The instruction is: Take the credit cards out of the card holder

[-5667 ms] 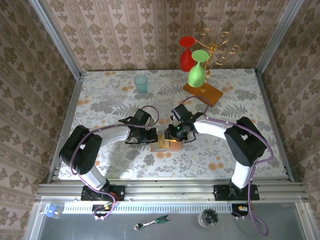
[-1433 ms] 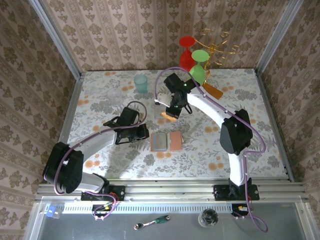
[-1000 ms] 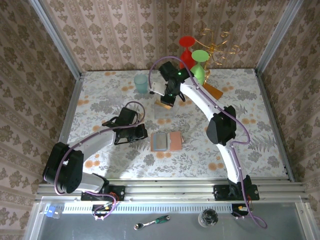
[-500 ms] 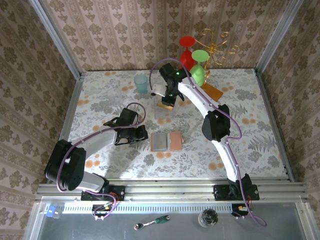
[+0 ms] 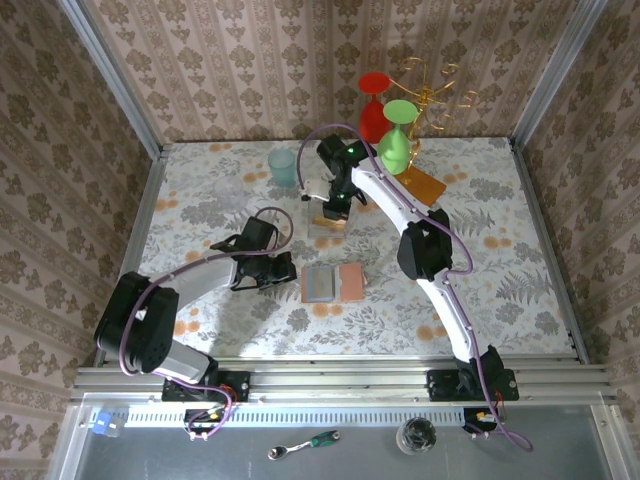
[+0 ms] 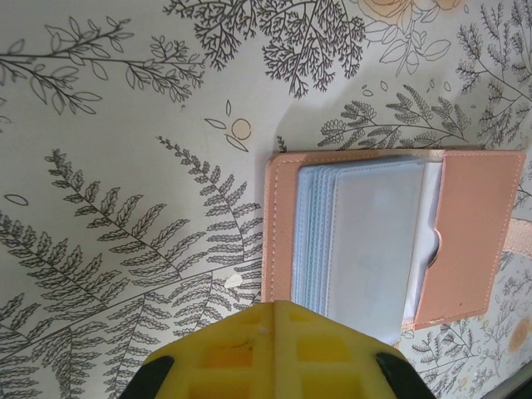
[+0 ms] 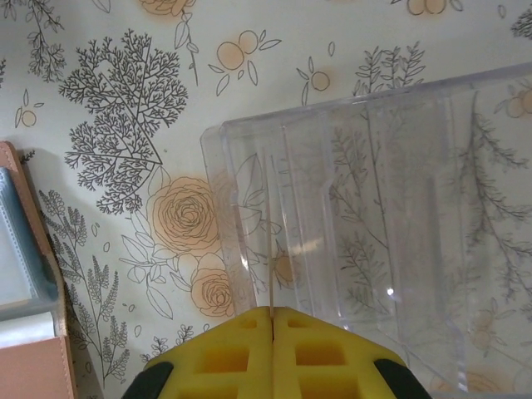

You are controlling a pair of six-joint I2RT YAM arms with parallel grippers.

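Your left gripper [image 6: 274, 309], jaws pressed together and empty, hovers at the left edge of the open card holder [image 6: 366, 237], which has clear sleeves fanned inside it. Farther out, your right gripper [image 7: 272, 314] pinches a thin orange credit card [image 7: 272, 249] edge-on over the clear slotted tray [image 7: 399, 191]; whether card and tray touch, you cannot tell.

White arm links [image 5: 200, 270], black joints [image 5: 425, 250], purple cables [image 5: 277, 215], yellow tool fingers [image 6: 274, 353].

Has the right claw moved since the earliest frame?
Yes. The right claw, shut on an orange credit card, has moved from the card holder farther up the table, over the clear tray.
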